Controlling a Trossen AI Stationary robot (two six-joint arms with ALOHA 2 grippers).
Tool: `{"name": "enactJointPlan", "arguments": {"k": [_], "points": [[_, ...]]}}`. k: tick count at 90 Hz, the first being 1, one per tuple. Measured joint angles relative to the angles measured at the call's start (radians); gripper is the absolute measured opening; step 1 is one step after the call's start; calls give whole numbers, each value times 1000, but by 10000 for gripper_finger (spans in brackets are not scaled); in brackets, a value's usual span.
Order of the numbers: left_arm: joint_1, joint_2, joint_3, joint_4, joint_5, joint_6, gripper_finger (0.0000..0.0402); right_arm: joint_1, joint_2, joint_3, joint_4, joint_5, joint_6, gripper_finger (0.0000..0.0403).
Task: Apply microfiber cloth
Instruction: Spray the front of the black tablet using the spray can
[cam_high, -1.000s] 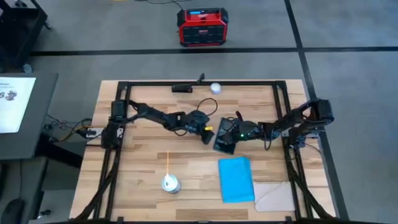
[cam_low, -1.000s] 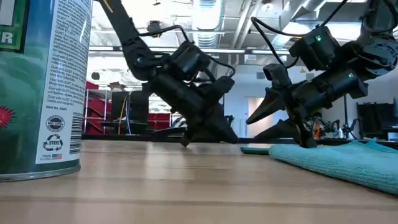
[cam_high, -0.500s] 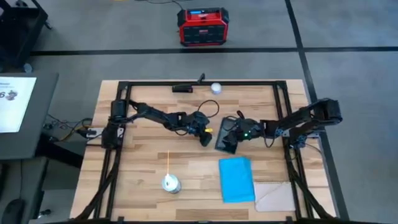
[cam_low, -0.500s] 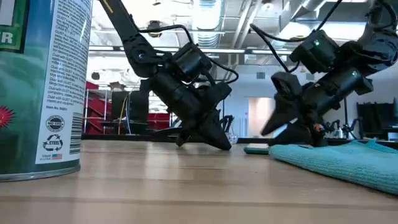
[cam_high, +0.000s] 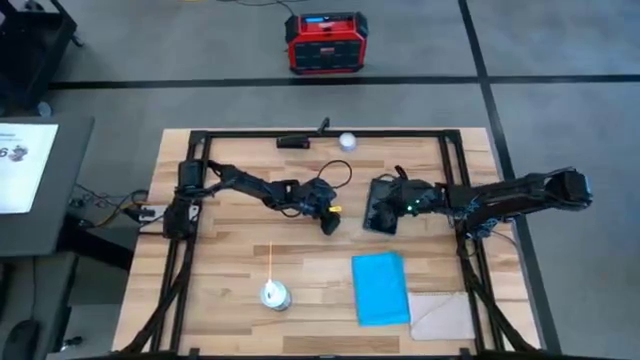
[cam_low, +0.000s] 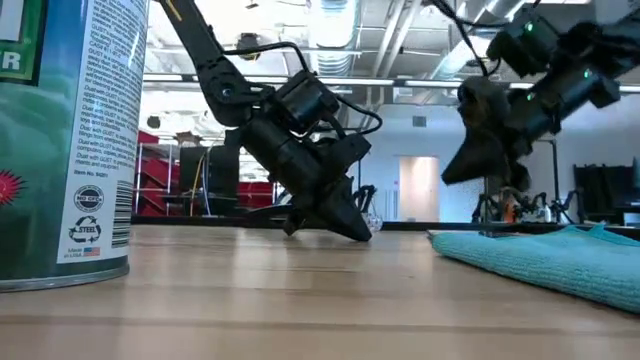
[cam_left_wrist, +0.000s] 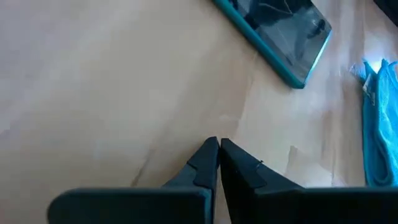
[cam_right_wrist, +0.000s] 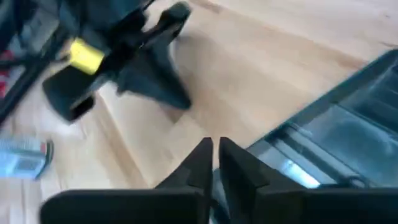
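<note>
Hovering over the tablet (cam_high: 381, 216), your right gripper (cam_high: 376, 206) is clenched, holding nothing.
Left gripper (cam_high: 331, 227) clenched too, tip on table; microfiber cloth (cam_high: 380, 288) lies flat nr front edge, untouched.

The microfiber cloth (cam_high: 380, 288) lies in front of the tablet (cam_high: 381, 206), well apart.

The microfiber cloth (cam_high: 380, 288) — bright sky-blue, soft, rectangular — lies flat on the desk (cam_high: 230, 250) toward five o'clock from its centre, long side running twelve to six; in the low view its edge looks slightly rumpled — nothing touches it.
</note>
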Motion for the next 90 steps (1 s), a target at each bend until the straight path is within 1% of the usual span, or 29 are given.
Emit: {"name": "enactJointPlan", "arguments": {"k": [8,13,23,36,50,61,66,72,90], "points": [[7,0,0,0,0,6,0,3,-8,22,-202,73,-1,1],[12,0,0,1,0,8,0,3,-10,23,-279,104,6,1],[22,0,0,3,-2,9,0,3,-3,24,-360,147,20,0],[31,0,0,6,-4,14,0,-10,23,26,-392,196,11,0],[38,0,1,11,-5,17,0,-54,94,9,-332,197,-31,0],[43,0,1,16,-5,24,0,-80,174,4,-207,193,-81,0],[46,0,1,15,-5,24,0,-92,206,2,-160,160,-105,0],[47,0,1,16,-5,24,0,-100,239,1,-106,150,-129,0],[52,1,2,16,-4,25,0,-124,261,14,-70,110,-155,0]]}}
